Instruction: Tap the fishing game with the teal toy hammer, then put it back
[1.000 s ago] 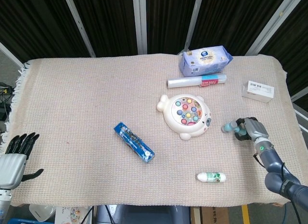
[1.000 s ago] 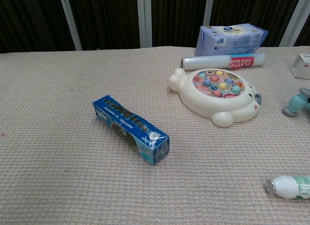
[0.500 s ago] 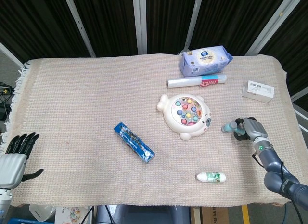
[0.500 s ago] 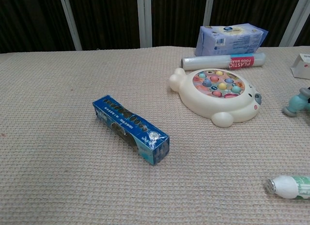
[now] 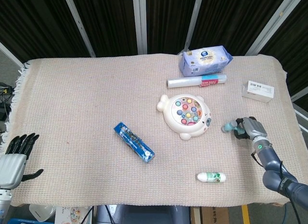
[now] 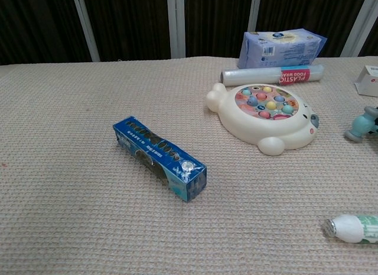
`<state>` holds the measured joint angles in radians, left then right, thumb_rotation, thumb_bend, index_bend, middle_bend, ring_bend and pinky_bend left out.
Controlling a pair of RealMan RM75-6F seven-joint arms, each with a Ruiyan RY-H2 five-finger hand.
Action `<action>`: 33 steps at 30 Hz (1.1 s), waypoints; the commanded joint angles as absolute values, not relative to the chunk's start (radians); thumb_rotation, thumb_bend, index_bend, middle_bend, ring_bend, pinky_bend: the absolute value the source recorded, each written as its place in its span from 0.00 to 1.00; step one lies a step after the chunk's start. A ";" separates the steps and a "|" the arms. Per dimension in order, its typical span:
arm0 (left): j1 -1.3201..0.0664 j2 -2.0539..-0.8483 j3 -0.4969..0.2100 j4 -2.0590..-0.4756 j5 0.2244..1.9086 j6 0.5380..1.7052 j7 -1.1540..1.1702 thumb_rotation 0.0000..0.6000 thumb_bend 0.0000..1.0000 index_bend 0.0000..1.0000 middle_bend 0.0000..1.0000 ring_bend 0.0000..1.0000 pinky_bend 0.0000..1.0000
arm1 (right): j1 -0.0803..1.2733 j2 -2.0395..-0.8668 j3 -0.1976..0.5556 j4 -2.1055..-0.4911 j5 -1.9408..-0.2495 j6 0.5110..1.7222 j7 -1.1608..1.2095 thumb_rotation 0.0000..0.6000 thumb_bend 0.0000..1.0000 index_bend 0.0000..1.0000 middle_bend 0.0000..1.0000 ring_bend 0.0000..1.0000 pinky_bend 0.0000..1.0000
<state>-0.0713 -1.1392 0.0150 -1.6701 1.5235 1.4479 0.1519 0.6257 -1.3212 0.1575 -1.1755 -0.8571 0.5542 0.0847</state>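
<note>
The fishing game, a cream whale-shaped toy with coloured fish, lies right of the table's middle. To its right the teal toy hammer has its grey-faced head down on the cloth. My right hand is wrapped round the hammer's handle, which it mostly hides. The chest view shows only the hammer head, at the right edge, and not this hand. My left hand hangs off the table's front left corner, fingers spread, holding nothing.
A blue carton lies left of the game. A white tube lies near the front edge. Behind the game are a plastic-wrap roll, a tissue pack and a small white box.
The hammer head has hardly moved in the chest view. The left hand has not moved.
</note>
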 commanded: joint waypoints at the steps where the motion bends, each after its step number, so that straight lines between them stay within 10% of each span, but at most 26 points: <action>1: -0.071 -1.139 0.015 -1.670 1.523 1.448 0.152 1.00 0.08 0.03 0.03 0.00 0.00 | 0.626 -1.323 0.158 -1.173 -0.858 0.553 0.087 1.00 0.57 0.51 0.46 0.24 0.03; 15: -0.069 -1.139 0.016 -1.669 1.523 1.452 0.152 1.00 0.08 0.03 0.03 0.00 0.00 | 0.607 -1.343 0.173 -1.164 -0.907 0.590 0.127 1.00 0.63 0.67 0.58 0.36 0.06; 33: -0.078 -1.139 0.017 -1.679 1.530 1.443 0.162 1.00 0.08 0.03 0.03 0.00 0.00 | 0.511 -1.263 0.232 -1.419 -1.136 0.975 0.128 1.00 0.70 0.84 0.72 0.49 0.17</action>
<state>-0.0774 -1.1386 0.0167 -1.6786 1.5303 1.4441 0.1618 0.5175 -1.2799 0.2234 -1.3904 -1.1154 0.9550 0.1417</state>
